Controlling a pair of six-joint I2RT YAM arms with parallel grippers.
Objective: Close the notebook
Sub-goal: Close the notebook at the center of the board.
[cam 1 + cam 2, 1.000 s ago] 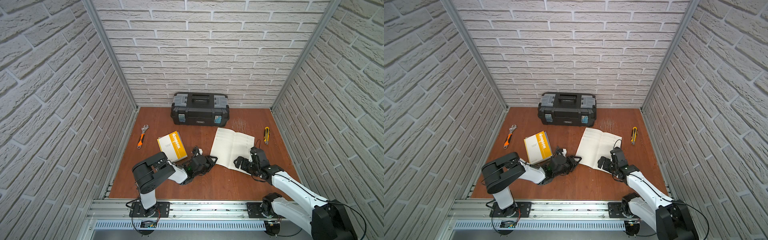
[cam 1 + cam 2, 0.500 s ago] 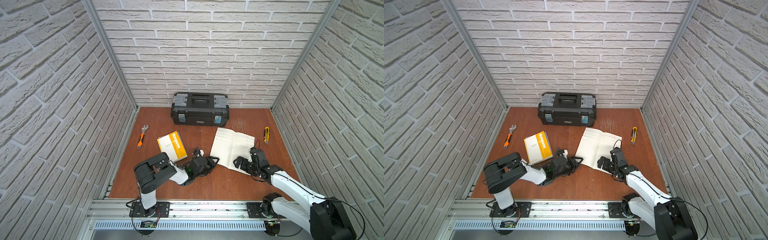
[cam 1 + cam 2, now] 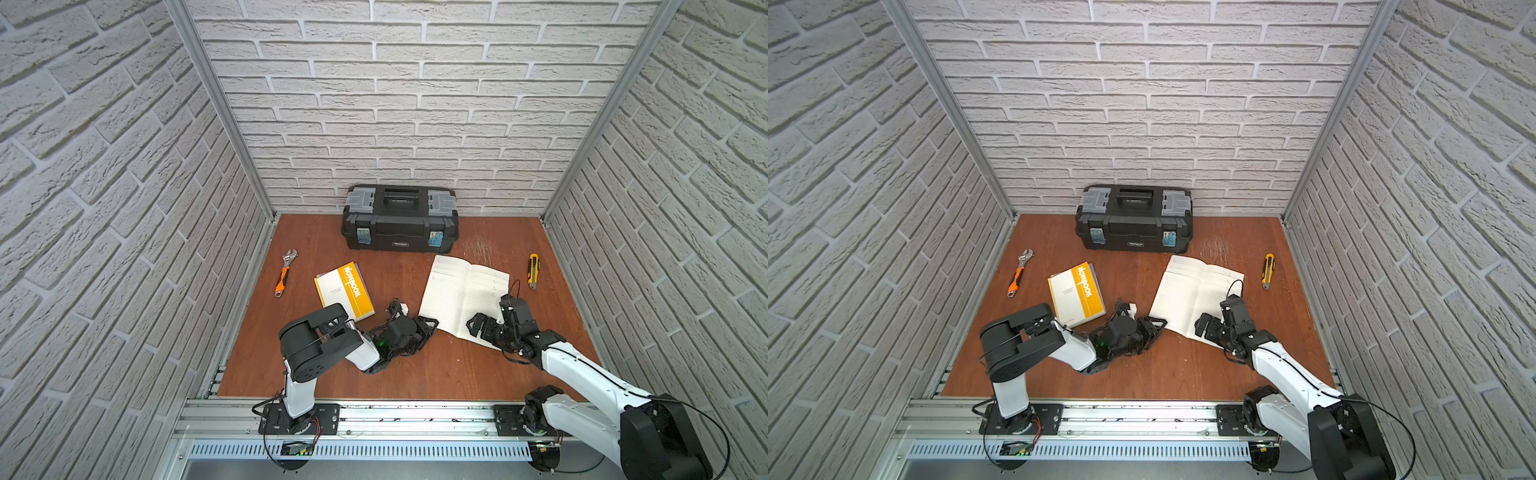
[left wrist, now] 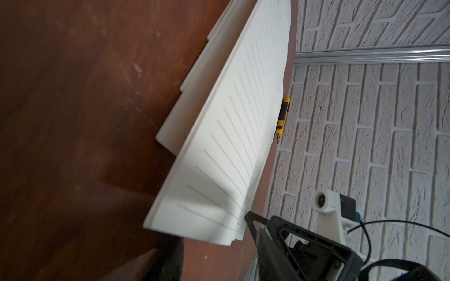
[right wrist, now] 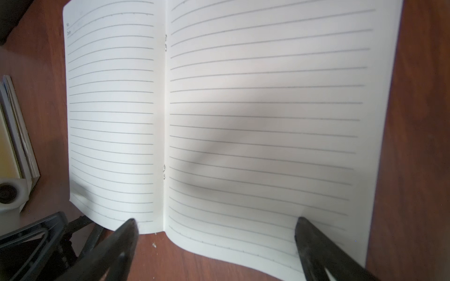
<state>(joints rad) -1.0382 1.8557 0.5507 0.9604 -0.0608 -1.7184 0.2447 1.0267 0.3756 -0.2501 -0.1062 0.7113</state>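
The left gripper [image 3: 427,326], its jaws part open, is inching up to the nearest corner of the open notebook [image 3: 461,291] lying toward the worktop's [image 3: 415,374] right edge, while the right gripper [image 5: 216,222] is hovering unclenched, so closing is only beginning.

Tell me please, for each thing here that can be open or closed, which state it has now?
open notebook: open, lined pages up, corner by the left gripper lifted.
yellow notebook: closed, cover up.
toolbox: lid closed.
utility knife: blade too small to tell.
left gripper: at the lifted corner; jaws part open.
right gripper: open, fingertips over the near page edge.
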